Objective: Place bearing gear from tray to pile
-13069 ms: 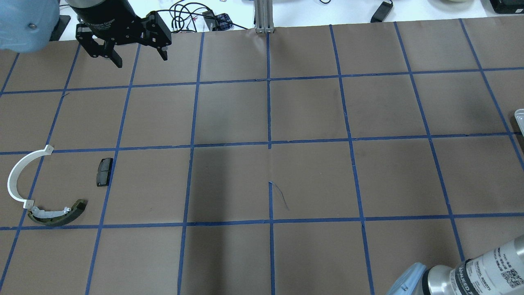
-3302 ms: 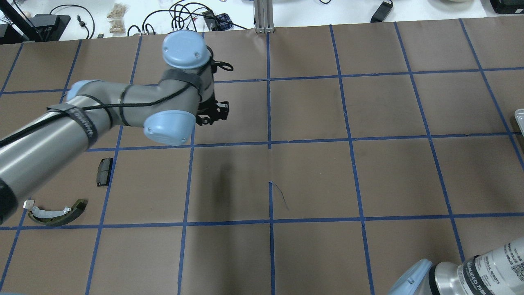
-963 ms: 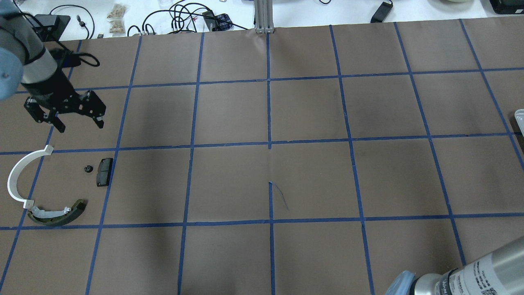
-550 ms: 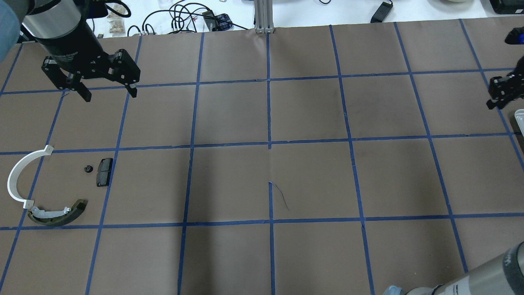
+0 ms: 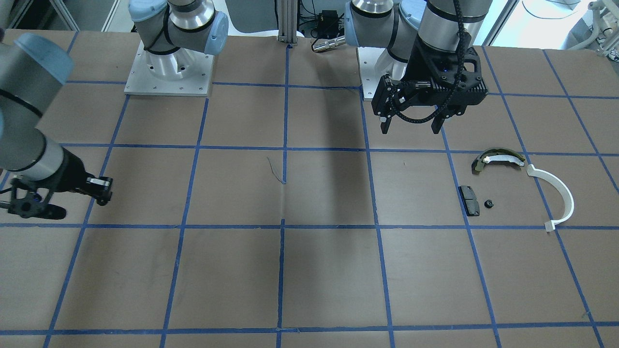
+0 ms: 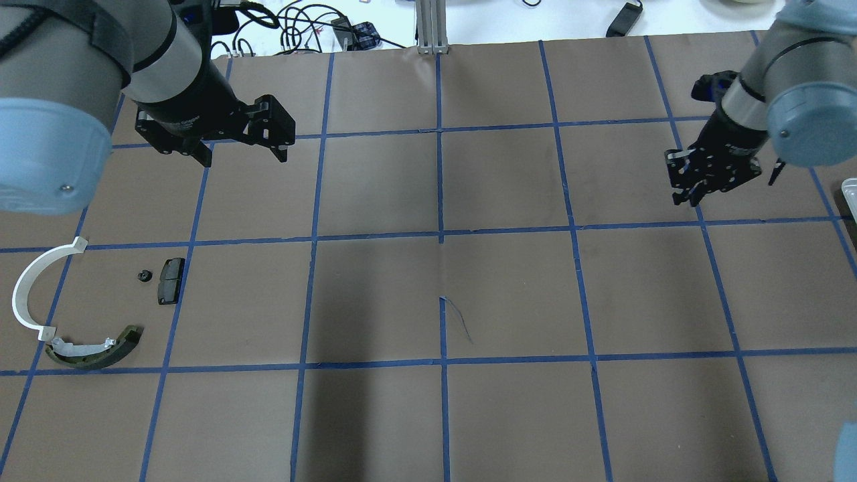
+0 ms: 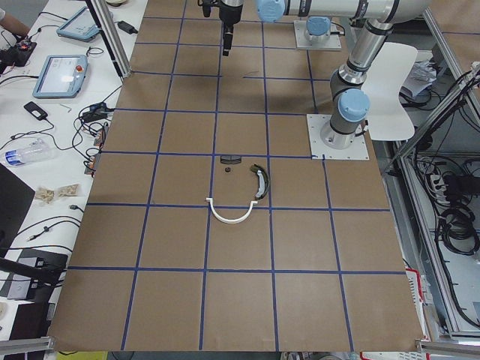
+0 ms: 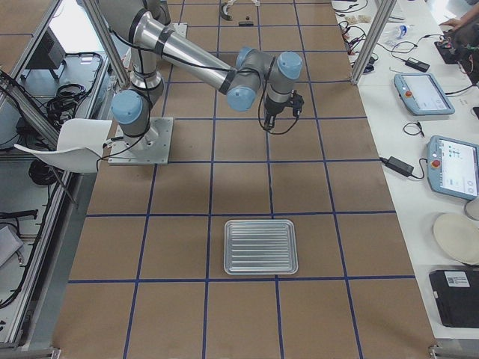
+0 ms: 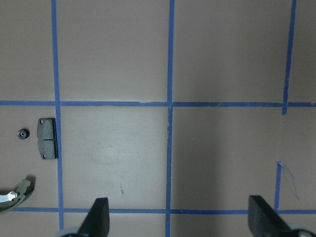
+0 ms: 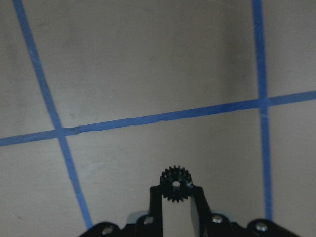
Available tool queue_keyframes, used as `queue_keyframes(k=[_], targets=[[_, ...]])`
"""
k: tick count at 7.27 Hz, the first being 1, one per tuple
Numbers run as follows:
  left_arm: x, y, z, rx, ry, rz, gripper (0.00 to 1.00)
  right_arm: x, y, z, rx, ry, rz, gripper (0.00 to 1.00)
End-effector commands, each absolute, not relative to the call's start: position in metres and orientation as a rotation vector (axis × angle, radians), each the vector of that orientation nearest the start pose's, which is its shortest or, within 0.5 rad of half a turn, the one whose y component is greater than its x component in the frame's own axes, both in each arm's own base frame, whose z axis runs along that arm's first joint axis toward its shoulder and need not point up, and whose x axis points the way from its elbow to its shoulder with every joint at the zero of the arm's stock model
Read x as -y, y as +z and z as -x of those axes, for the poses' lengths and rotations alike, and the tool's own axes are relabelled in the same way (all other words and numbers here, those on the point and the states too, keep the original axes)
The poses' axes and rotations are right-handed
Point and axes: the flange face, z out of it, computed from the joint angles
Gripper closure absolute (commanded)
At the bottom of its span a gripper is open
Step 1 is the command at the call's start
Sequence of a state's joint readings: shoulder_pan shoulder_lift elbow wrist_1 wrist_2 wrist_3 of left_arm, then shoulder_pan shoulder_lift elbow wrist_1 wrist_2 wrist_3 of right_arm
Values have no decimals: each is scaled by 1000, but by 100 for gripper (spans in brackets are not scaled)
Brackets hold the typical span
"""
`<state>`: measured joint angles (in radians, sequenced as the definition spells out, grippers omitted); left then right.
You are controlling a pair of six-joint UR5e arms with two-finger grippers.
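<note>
My right gripper [image 10: 175,197] is shut on a small black toothed bearing gear [image 10: 175,184] and holds it above the brown table; it shows at the right in the overhead view [image 6: 689,194]. The pile lies at the table's left: a white half-ring band [image 6: 27,294], a black pad [image 6: 170,280], an olive shoe [image 6: 97,349] and a second small black gear [image 6: 143,275] beside the pad. My left gripper [image 6: 242,155] is open and empty, above the table behind the pile. The ribbed metal tray [image 8: 260,247] holds nothing.
The table is brown paper with a blue tape grid [image 6: 440,234]. An aluminium post [image 6: 432,27] and cables stand at the far edge. The tray's corner [image 6: 850,191] shows at the overhead view's right edge.
My right gripper has come in from the right edge toward the left with the gear. My left gripper has moved right, away from the pile. Earlier a small gear appeared beside the pad.
</note>
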<state>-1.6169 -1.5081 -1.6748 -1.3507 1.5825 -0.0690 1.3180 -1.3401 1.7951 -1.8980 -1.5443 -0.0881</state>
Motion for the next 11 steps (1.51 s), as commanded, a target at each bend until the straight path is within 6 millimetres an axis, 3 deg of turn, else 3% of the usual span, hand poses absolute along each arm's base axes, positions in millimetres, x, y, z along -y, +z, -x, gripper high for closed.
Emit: queue_keyframes(k=[1, 3, 6, 9, 11], targets=[[471, 483, 155, -3132, -328, 39, 0, 536, 277, -100, -3072, 127, -348, 100], [474, 477, 156, -3130, -321, 42, 0, 513, 274, -194, -3082, 111, -368, 100], [471, 479, 153, -3126, -328, 45, 0, 486, 243, -297, -3080, 52, -356, 100], [474, 474, 153, -3126, -311, 57, 0, 471, 191, -360, -3067, -17, -291, 100], [478, 466, 156, -3131, -287, 66, 0, 470, 184, -362, -3067, -2, -339, 100]])
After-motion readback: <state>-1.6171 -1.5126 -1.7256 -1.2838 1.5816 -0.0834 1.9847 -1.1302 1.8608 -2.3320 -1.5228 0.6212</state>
